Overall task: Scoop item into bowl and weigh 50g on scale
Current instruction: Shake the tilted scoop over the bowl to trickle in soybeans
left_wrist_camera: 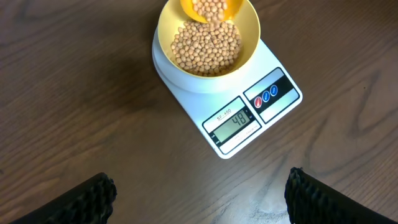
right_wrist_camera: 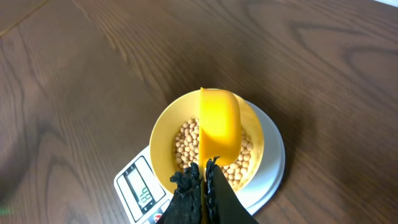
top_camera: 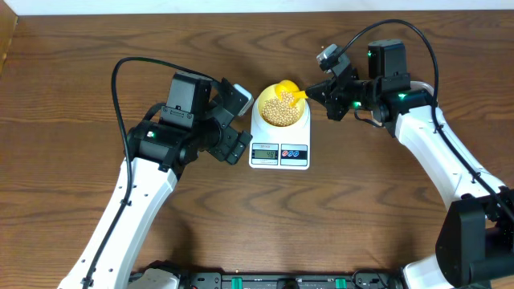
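The pale yellow bowl [top_camera: 280,106] [left_wrist_camera: 186,25] [right_wrist_camera: 165,140] stands on the white scale [top_camera: 279,152] [left_wrist_camera: 249,124] [right_wrist_camera: 134,183], holding many beige beans [top_camera: 279,110] [left_wrist_camera: 205,46] [right_wrist_camera: 186,143]. A bright yellow scoop [top_camera: 291,90] [left_wrist_camera: 209,9] [right_wrist_camera: 219,124] is tilted over the bowl with beans in it. My right gripper [top_camera: 315,91] [right_wrist_camera: 204,167] is shut on the scoop's handle. My left gripper [top_camera: 233,124] [left_wrist_camera: 202,196] is open over bare table left of the scale, with nothing between its fingers [left_wrist_camera: 87,199].
The scale's grey display [left_wrist_camera: 233,119] faces the table's front edge and shows digits. Brown wooden table [top_camera: 72,185] surrounds the scale. A black cable [top_camera: 120,88] loops behind the left arm.
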